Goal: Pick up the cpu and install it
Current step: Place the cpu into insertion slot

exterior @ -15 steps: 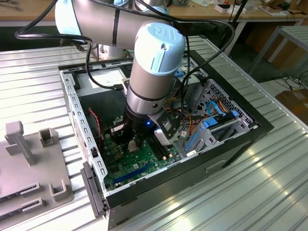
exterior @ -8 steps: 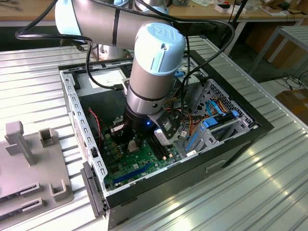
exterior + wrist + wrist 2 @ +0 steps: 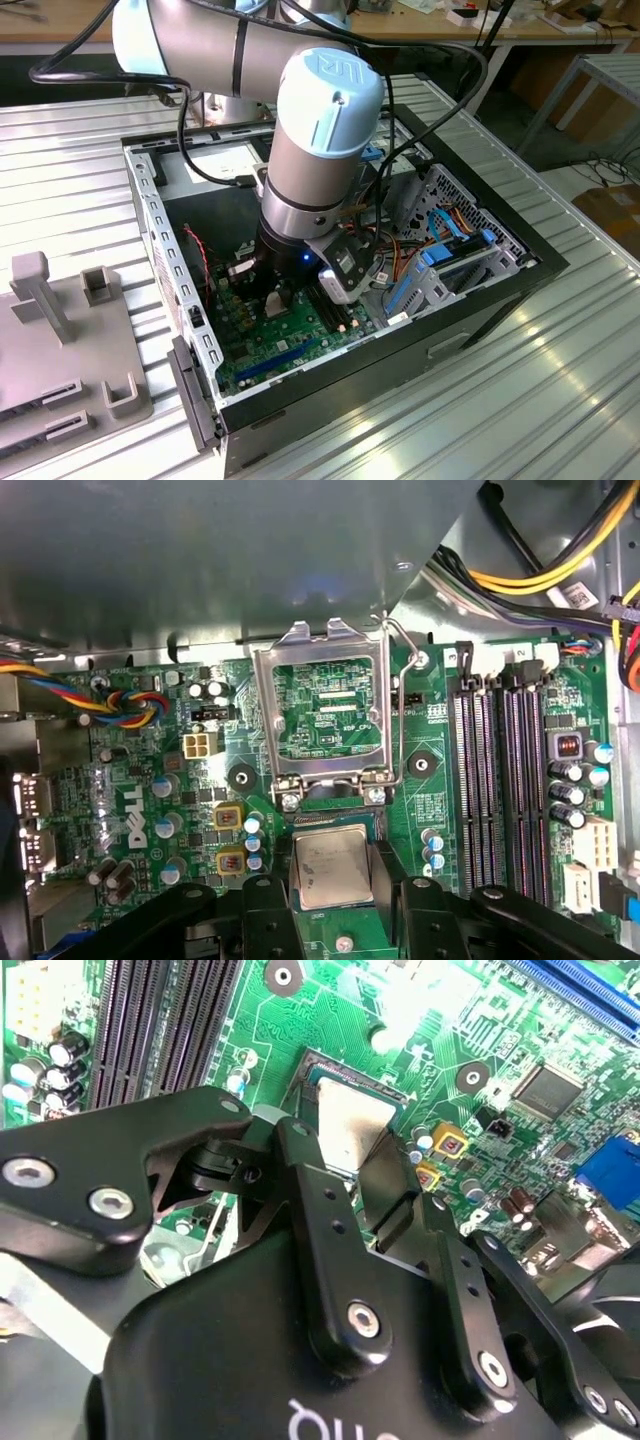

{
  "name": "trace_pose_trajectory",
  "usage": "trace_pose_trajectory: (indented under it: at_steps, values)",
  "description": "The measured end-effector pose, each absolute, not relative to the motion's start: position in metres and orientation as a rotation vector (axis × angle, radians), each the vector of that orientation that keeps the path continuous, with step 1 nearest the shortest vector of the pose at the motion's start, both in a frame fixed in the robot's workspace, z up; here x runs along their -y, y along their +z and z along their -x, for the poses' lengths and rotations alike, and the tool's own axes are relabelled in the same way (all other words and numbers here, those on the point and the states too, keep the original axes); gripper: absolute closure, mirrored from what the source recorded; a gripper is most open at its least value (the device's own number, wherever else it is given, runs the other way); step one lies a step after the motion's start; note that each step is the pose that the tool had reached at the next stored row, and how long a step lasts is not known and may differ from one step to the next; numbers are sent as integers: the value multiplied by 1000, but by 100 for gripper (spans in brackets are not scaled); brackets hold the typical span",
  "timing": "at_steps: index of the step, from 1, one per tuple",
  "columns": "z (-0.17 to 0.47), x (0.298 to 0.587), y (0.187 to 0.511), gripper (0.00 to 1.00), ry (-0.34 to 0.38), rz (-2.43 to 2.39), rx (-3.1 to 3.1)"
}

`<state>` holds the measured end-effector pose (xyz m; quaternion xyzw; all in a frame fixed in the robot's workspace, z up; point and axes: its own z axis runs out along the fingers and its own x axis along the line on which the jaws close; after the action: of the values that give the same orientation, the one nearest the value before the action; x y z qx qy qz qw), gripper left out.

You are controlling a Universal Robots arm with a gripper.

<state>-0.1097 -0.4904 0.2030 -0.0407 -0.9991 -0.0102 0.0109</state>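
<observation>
The tool [image 3: 333,885] pinches the cpu [image 3: 333,863] between its two black fingers [image 3: 272,905], holding it at the socket of the green motherboard [image 3: 432,805], just beside the raised metal socket frame [image 3: 265,710], inside the open computer case [image 3: 480,320] on the counter [image 3: 560,400].

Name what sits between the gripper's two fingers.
The cpu, silvery top up, clamped between the black fingers of the gripper over the green motherboard, in both wrist views.

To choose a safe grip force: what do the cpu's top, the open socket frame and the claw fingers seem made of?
The cpu: dull silvery-grey metal top, faint sheen. Socket frame: bright metal, likely steel, glinting edges. Claw fingers: matte black, metal or plastic unclear.
</observation>
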Motion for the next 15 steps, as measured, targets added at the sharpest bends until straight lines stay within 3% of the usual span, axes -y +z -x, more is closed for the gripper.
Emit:
trace_pose_trajectory:
  at_steps: [15]
  values:
    - [109, 492, 203, 56, -35, 195, 3114]
